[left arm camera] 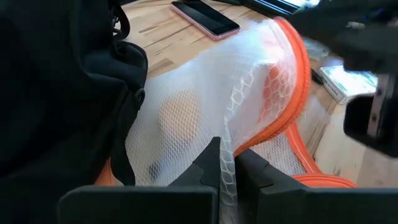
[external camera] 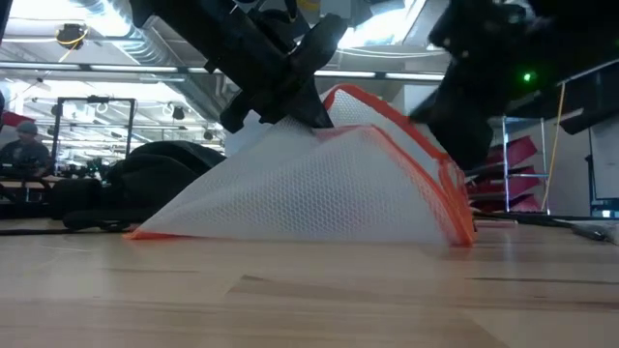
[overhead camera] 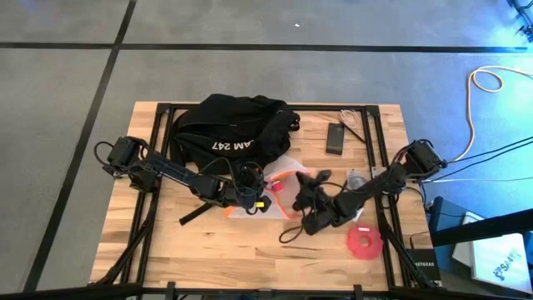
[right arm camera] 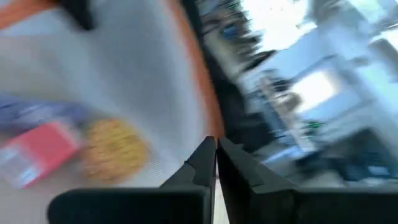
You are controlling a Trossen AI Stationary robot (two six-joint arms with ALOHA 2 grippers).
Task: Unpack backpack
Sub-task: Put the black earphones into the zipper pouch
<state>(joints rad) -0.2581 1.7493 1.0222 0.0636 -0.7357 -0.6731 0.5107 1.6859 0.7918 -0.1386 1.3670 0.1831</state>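
Note:
The black backpack (overhead camera: 233, 125), lettered "AM 247", lies at the table's far middle; it also shows in the left wrist view (left arm camera: 56, 93). Just in front of it is a white mesh pouch with orange trim (overhead camera: 281, 177), raised like a tent in the low view (external camera: 319, 184). Its lower edge rests on the table. My left gripper (left arm camera: 227, 171) is shut on the pouch's top, on its left side. My right gripper (right arm camera: 216, 155) is shut on its right end. Through the mesh show a yellow round thing (right arm camera: 115, 149) and a red thing (right arm camera: 40, 155). My left gripper pinches a gathered fold of the white mesh (left arm camera: 229, 140) between its two fingers, slanting down from the table's left. The mesh is drawn up into a peak (external camera: 319, 121), and the pouch's bottom edge (external camera: 290, 235) stays on the table. My right gripper is shut on the pouch at its orange-trimmed edge (right arm camera: 210, 121), coming from the table's right. That end (external camera: 450, 179) is held up, and the corner below it touches the table. The wrist view is blurred; how many layers it holds I cannot tell.
A black phone (overhead camera: 336, 137) lies at the far right, and shows in the left wrist view (left arm camera: 205, 17). A red disc (overhead camera: 364, 242) lies near the front right. A black strap (overhead camera: 196, 215) lies under the left arm. A small box (left arm camera: 342, 81) lies right of the pouch.

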